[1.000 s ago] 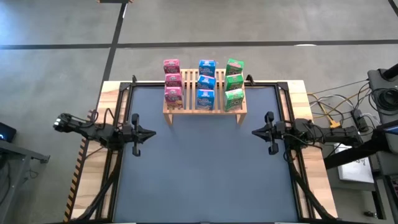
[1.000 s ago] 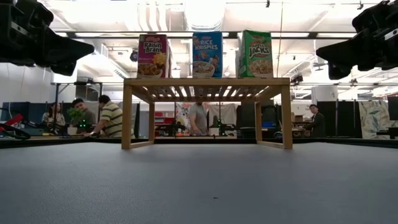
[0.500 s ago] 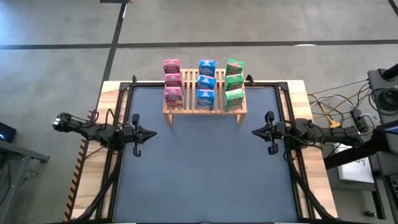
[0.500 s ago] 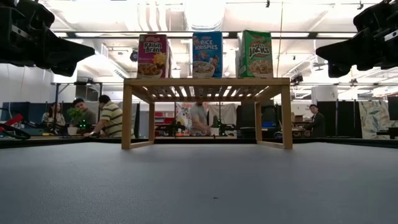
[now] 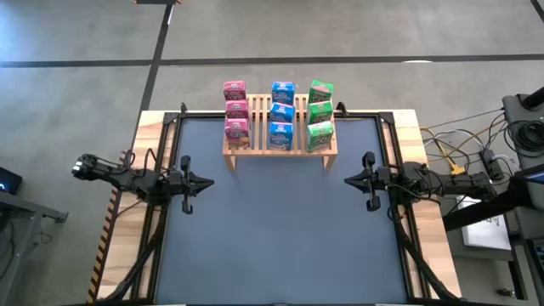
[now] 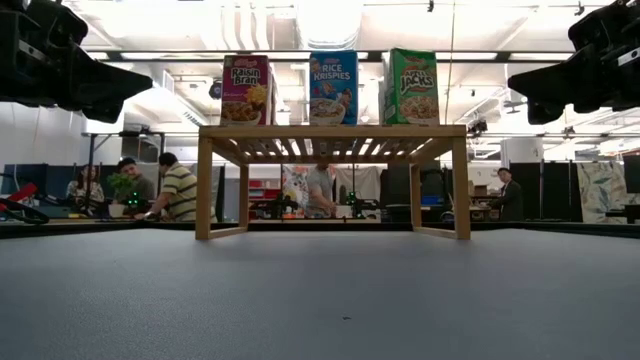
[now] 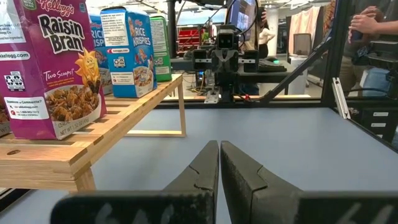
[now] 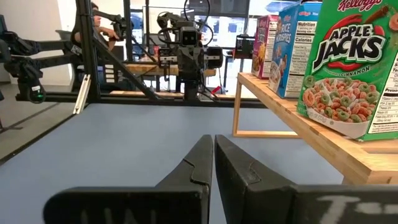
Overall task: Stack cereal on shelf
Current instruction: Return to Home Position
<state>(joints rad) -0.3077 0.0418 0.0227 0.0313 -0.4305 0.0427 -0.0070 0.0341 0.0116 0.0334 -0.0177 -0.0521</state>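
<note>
Nine small cereal boxes stand upright on their bottoms on the wooden slatted rack [image 5: 280,146] at the table's far side: three pink [image 5: 235,111] in the left row, three blue [image 5: 281,110] in the middle, three green [image 5: 320,110] on the right. My left gripper [image 5: 207,181] hovers shut and empty over the table's left side, pointing right. My right gripper [image 5: 348,180] hovers shut and empty over the right side, pointing left. The pink front box [image 7: 53,68] shows in the left wrist view, the green front box [image 8: 351,68] in the right wrist view.
The dark mat [image 5: 280,229] lies bare between the two grippers and toward the near edge. A black frame [image 5: 163,170] borders the table's sides. People sit and stand in the room beyond the table [image 6: 175,190].
</note>
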